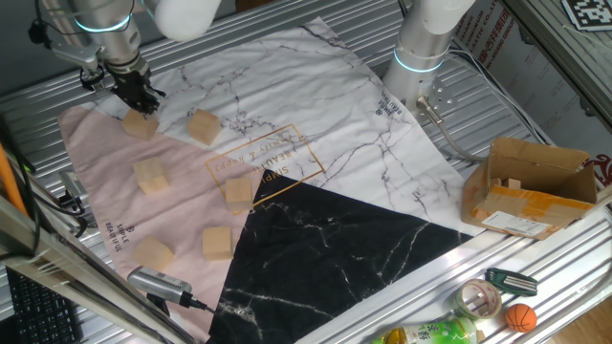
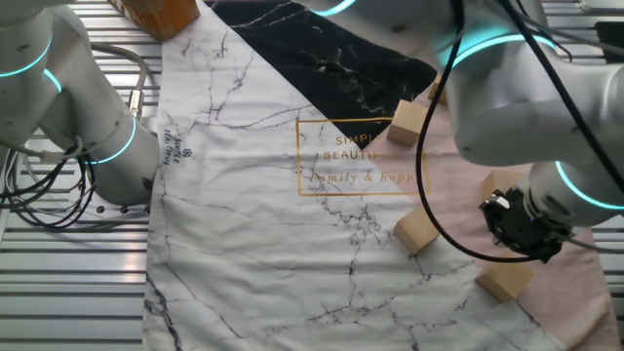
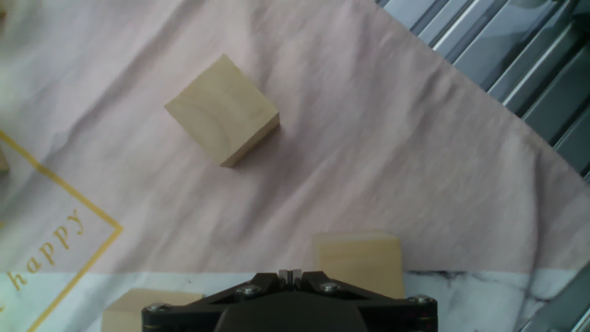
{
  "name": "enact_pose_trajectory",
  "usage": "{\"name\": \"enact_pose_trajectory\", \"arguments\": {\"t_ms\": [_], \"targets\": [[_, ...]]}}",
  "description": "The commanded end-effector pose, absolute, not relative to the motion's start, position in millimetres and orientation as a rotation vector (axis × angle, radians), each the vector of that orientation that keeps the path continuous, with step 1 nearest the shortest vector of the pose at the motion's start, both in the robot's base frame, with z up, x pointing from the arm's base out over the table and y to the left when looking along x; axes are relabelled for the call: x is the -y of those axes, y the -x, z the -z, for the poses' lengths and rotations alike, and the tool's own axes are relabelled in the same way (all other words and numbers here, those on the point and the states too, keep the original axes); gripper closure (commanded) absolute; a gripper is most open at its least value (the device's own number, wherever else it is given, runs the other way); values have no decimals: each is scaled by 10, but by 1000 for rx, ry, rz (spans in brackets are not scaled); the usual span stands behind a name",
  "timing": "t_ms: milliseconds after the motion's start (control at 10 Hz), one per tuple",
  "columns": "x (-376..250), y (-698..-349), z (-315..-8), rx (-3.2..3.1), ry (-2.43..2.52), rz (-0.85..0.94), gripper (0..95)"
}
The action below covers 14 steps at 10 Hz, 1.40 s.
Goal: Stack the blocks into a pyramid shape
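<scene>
**Fingers low over the corner block, six blocks lying singly on the cloth**

The fingers (image 1: pixel 143 98) hang at the far pink corner of the printed cloth (image 1: pixel 316 105) that covers the bench (image 1: pixel 535 258), right above one wooden block (image 1: pixel 141 125). In the other fixed view the black hand (image 2: pixel 522 226) sits just over that same block (image 2: pixel 505 280), covering part of its top. The fingers are shut and do not touch the block; the fixed views show a dark mass, and the hand view shows the black housing and the fingertips at its lower edge.

In the hand view, one block (image 3: pixel 223 109) lies on the pink cloth well ahead of the fingers, turned diagonal to the frame. A second block (image 3: pixel 359 261) sits just beside the housing on one side, and the top of a third (image 3: pixel 147 309) peeks out on the other.

From the one fixed view all six blocks lie apart, none stacked. Near the fingers, on the marble print, is a block (image 1: pixel 203 126). Further from them, on the pink part, sit a block (image 1: pixel 150 176), another (image 1: pixel 237 194) at the gold-lettered frame, one (image 1: pixel 217 243) by the black panel's edge, and the last (image 1: pixel 153 254) farthest off.

Well away from the fingers, at the bench's other side, stands an open cardboard box (image 1: pixel 531 186); beyond it lie a roll of tape (image 1: pixel 478 299) and a small orange ball (image 1: pixel 520 318).
</scene>
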<state>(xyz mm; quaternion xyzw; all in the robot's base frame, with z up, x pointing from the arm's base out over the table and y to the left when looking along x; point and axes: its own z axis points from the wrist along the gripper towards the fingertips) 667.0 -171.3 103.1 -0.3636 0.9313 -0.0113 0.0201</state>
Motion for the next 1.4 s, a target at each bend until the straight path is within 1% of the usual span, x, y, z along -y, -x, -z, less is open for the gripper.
{"name": "enact_pose_trajectory", "arguments": {"t_ms": [100, 700, 1400], "targets": [[1710, -6660, -1046, -2878, 1131, 26, 950], [1700, -6666, -1031, -2887, 1141, 51, 950], [1699, -6667, -1032, -2894, 1176, 40, 950]]}}
